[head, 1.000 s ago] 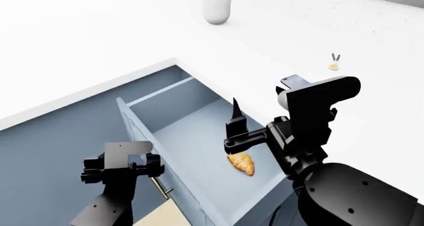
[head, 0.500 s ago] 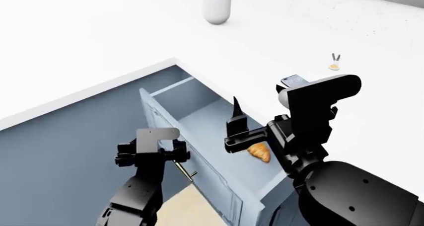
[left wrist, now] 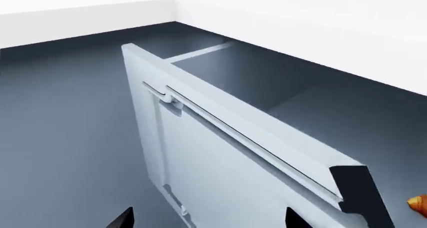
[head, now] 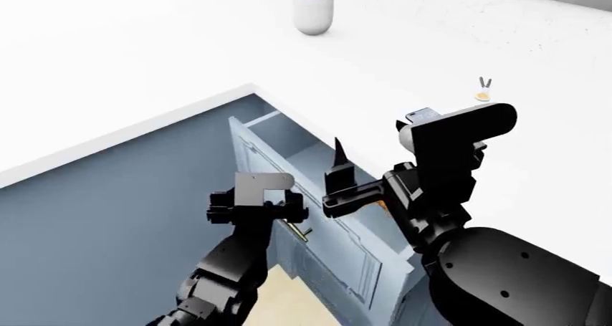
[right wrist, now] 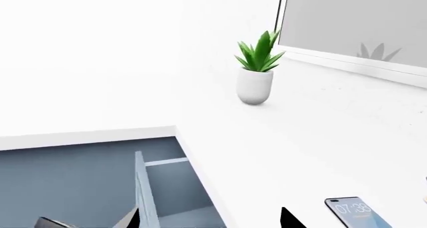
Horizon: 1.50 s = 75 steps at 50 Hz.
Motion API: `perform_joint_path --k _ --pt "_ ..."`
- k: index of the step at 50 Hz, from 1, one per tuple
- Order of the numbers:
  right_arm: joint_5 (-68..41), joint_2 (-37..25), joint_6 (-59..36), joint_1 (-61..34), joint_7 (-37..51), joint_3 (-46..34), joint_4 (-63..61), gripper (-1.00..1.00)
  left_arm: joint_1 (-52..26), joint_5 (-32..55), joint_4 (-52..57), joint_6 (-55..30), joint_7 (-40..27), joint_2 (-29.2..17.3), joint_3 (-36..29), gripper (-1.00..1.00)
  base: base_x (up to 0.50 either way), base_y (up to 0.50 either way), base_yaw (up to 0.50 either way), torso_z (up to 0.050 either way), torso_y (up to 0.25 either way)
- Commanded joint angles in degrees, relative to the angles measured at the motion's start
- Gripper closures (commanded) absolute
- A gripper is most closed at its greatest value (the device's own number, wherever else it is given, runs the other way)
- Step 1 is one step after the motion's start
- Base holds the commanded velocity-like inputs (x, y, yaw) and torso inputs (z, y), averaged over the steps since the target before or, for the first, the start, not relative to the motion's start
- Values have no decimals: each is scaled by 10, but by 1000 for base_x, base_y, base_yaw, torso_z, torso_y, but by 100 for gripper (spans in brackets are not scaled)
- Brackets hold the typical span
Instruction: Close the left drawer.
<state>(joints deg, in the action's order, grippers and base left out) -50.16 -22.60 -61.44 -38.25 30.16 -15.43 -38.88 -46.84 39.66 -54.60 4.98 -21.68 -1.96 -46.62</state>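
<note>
maybe two thirds shut: the left drawer (head: 316, 211) still stuck out from under the counter (head: 143, 61). left gripper (head: 260, 213) pressed its front, fingers released; right gripper's (head: 337, 177) fingers too, idle above.

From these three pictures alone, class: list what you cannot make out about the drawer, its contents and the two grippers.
- Croissant: left wrist view shows only a sliver at the edge; in the head view the right gripper covers it.
- Left gripper: fingertips hidden beneath its body in the head view, cropped in the left wrist view; contact with the left drawer unclear.
- Small item on the counter: too small to identify.
</note>
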Motion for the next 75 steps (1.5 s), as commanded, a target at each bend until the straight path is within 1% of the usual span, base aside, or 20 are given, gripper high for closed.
perform_joint_path --k 1,4,8,11,13,19,26,30,42,44,45,46,47,48,49,50,55,58,63,75 --pt "-2 -1 1 -5 -1 -3 8 -100 -83 276 -71 98 -15 19 -298 -100 0 0 0 0 0" --pt "-1 -2 3 -5 -2 -4 9 -100 -87 317 -71 118 -17 20 -339 -100 0 0 0 0 0" --pt "-5 -3 2 -5 0 -1 7 -100 -93 346 -66 129 -30 20 -383 -100 0 0 0 0 0" --pt "-6 -4 2 -6 1 0 7 -100 -85 357 -69 144 -28 20 -402 -100 0 0 0 0 0" --pt "-8 -4 2 -8 1 1 7 -100 -101 364 -61 137 -29 20 -408 -100 0 0 0 0 0" --pt "-10 -5 1 -10 2 -1 7 -100 -115 381 -39 132 -22 20 -415 -100 0 0 0 0 2" --pt "-11 -7 3 -12 2 -1 9 -100 -109 391 -47 133 -3 20 -420 -100 0 0 0 0 1" --pt "-12 -8 5 -10 3 0 8 -100 -110 394 -58 132 -11 20 -419 -100 0 0 0 0 0" --pt "-18 -12 8 -2 10 6 -2 -100 -81 395 -82 167 10 19 -419 -100 0 0 0 1 1" --pt "-21 -12 7 -1 12 8 -6 -100 -88 396 -83 165 12 18 -417 -100 0 0 0 0 0" --pt "-21 -13 8 0 13 9 -7 -100 -92 385 -58 175 -8 3 -423 -100 0 0 0 0 0" --pt "-22 -13 8 1 14 9 -8 -100 -86 386 -85 186 1 13 -419 -100 0 0 0 0 0" --pt "-24 -13 7 1 15 10 -10 -100 -91 381 -31 187 -34 -16 -422 -100 0 0 0 0 0" --pt "-24 -13 7 2 16 10 -11 -100 -90 377 -23 191 -45 -20 -424 -100 0 0 0 0 0" --pt "-25 -14 7 1 16 11 -10 -100 -99 377 48 181 -75 -55 -425 -100 0 0 0 0 0" --pt "-24 -14 8 2 16 11 -9 -100 -101 371 84 187 -97 -74 -426 -100 0 0 0 0 0" --pt "-23 -15 11 5 16 9 -10 -100 -111 368 186 189 -142 -128 -424 -100 0 0 0 0 0" --pt "-26 -15 11 4 17 9 -12 -100 -116 358 226 193 -170 -149 -425 -100 0 0 0 0 0" --pt "-30 -17 9 3 22 13 -14 -100 -115 349 294 195 -193 -183 -429 -100 0 0 0 0 0" --pt "-35 -22 10 -2 27 19 -16 -100 -137 302 516 189 -259 -306 -449 -100 0 0 0 0 0"
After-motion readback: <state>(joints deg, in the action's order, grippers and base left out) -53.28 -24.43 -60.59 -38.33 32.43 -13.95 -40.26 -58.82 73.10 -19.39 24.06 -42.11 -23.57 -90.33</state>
